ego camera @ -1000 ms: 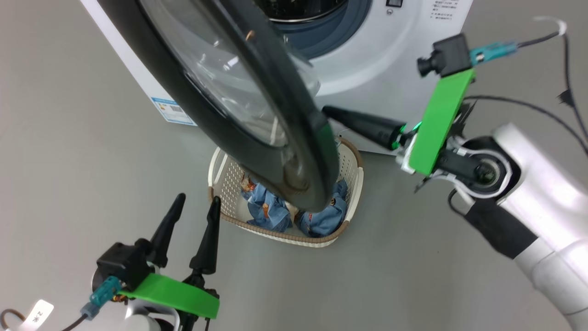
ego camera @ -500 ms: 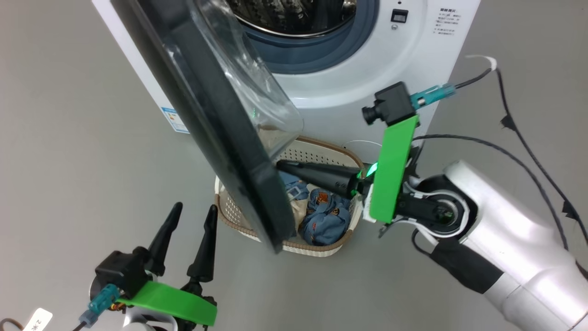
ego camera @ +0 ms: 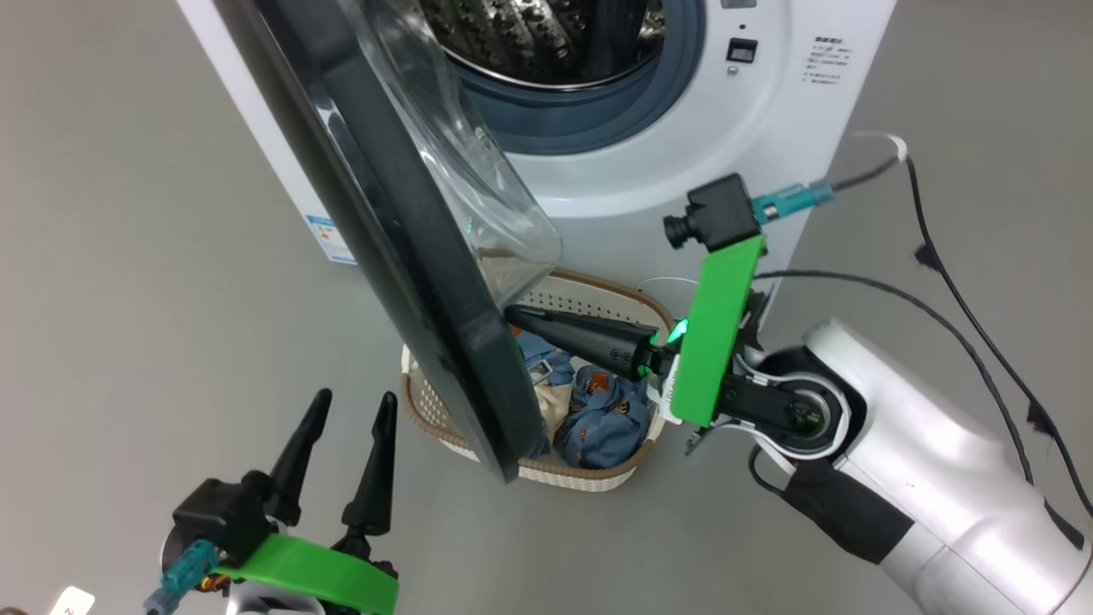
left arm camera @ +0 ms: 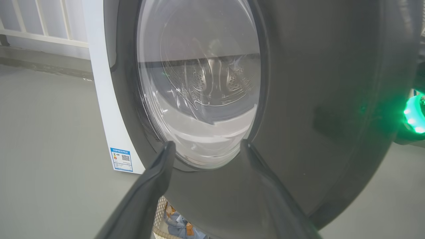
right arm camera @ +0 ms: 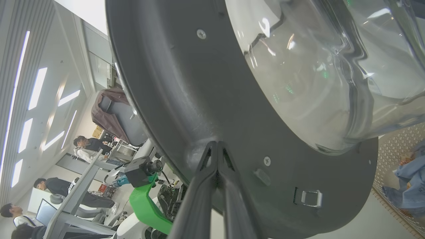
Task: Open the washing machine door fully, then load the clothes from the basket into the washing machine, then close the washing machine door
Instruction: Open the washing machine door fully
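The right gripper (ego camera: pixel 512 313), its two long dark fingers pressed together and holding nothing, sets its tips on the inner face of the large round glossy black washing machine door (ego camera: pixel 401 256), low down and seemingly touching it. The door stands swung out from the big white boxy washing machine (ego camera: pixel 768 128) behind it. Under the door's lower edge, the cream-white perforated plastic basket (ego camera: pixel 598 477) holds the light-blue printed clothes (ego camera: pixel 608 418). On the door's outer side, the left gripper (ego camera: pixel 354 398) hovers with fingers spread, empty, clear of the door.
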Controlling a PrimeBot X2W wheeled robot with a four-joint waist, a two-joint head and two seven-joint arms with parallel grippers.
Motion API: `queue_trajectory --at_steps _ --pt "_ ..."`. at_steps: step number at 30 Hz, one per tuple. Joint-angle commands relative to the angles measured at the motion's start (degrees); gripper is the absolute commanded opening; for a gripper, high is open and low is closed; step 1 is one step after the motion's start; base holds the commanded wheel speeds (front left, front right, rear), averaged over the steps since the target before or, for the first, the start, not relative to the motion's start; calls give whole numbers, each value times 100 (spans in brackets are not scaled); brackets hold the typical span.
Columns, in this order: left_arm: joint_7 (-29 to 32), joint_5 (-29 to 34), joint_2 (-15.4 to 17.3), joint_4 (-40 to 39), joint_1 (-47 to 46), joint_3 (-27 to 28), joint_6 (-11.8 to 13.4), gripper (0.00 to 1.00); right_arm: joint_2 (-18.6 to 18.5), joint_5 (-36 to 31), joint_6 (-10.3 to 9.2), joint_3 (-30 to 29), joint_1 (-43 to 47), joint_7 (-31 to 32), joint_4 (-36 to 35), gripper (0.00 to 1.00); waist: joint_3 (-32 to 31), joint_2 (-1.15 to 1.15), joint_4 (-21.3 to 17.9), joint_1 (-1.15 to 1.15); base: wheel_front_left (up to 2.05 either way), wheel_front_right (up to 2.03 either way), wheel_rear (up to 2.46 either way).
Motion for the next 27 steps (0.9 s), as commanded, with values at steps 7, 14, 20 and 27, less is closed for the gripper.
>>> queue_trajectory --at_steps 7,14,20,27 --pt "-36 19 181 -85 30 292 -10 100 -147 -188 19 -195 537 -757 203 100 -211 0 -330 0 0 0 0" --pt "-36 13 297 -57 179 426 -10 100 -452 -241 19 -194 1043 -1279 528 100 -431 0 -614 0 0 0 0" --pt "-36 16 353 -92 342 532 -10 100 -765 -195 19 -272 1513 -1678 585 100 -548 0 -815 0 0 0 0" --pt "-36 33 385 -119 535 662 -10 100 -1120 -330 19 -284 2017 -2164 664 100 -682 0 -1047 0 0 0 0"
